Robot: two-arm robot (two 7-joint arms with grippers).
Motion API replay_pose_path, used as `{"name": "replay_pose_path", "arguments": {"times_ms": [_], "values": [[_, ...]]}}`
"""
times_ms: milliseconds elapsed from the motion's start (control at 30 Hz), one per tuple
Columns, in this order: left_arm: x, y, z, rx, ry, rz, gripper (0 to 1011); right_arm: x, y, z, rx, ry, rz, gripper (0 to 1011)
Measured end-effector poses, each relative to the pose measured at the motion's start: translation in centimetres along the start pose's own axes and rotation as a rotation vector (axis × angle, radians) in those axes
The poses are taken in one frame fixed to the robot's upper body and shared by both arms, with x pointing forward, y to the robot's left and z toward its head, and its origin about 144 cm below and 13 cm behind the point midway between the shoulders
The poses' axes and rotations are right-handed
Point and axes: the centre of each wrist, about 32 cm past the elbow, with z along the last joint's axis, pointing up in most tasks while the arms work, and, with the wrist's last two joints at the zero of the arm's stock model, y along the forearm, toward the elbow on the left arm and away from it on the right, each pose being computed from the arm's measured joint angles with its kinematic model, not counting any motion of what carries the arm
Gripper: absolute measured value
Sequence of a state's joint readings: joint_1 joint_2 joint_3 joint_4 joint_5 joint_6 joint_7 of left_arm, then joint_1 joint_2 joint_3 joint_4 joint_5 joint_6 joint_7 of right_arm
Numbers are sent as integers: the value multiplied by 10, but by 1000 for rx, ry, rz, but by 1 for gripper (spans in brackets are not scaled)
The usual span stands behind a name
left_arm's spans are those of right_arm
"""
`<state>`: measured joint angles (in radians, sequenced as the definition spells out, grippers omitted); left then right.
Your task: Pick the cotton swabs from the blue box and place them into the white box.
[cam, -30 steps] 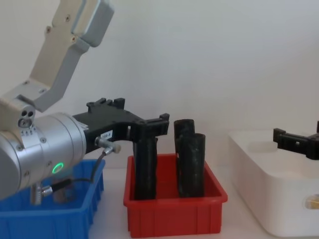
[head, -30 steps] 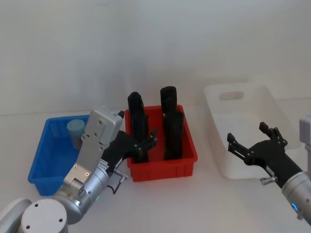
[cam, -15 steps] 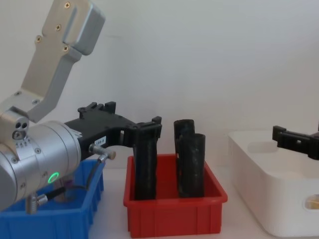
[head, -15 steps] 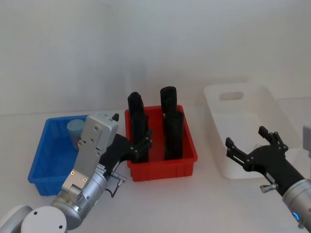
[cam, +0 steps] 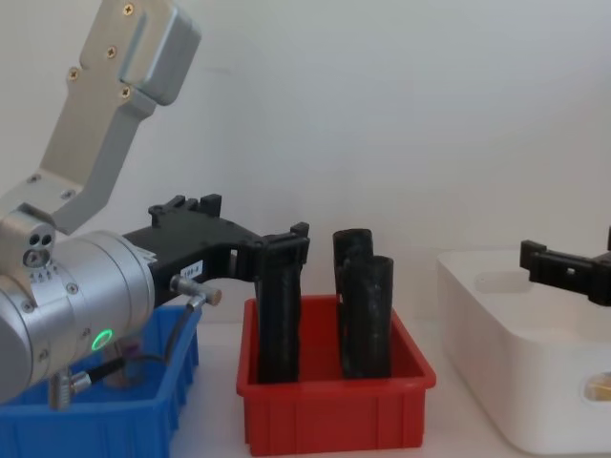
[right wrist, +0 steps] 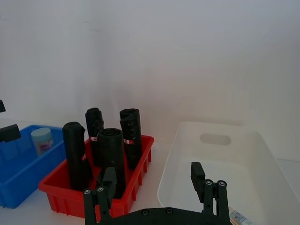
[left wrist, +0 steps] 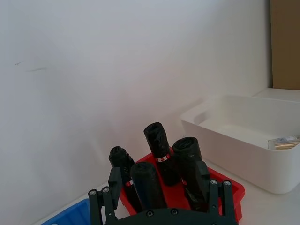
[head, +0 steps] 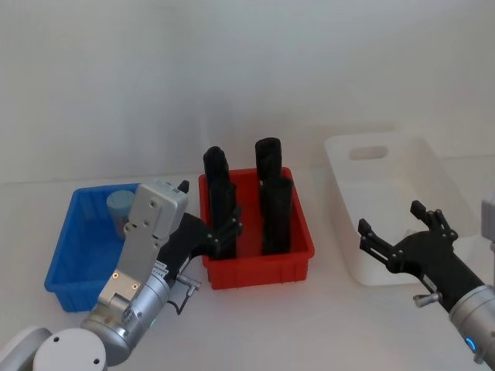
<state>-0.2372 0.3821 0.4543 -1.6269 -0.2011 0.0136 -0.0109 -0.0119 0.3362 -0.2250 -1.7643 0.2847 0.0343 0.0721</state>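
Left gripper parked, right gripper moving slowly.

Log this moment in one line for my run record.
left gripper: open, empty, by red bin | right gripper: open, empty, at white box | cotton swabs tub: in blue box

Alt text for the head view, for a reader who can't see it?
Blue box holding one cotton swab tub, red bin of black cylinders and white box in a row; left gripper and right gripper open, empty.
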Motion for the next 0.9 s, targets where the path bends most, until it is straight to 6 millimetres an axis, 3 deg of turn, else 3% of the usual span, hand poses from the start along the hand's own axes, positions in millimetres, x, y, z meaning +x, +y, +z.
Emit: {"name": "replay_pose_path", "arguments": {"times_ms": [400, 900], "values": [[0, 0, 0, 1, -1, 0, 1004, 4, 14, -2, 9, -14, 38, 1002], [0, 0, 0, 1, -1, 0, 1004, 12, 64, -12, 8, -30, 127, 1002]]}}
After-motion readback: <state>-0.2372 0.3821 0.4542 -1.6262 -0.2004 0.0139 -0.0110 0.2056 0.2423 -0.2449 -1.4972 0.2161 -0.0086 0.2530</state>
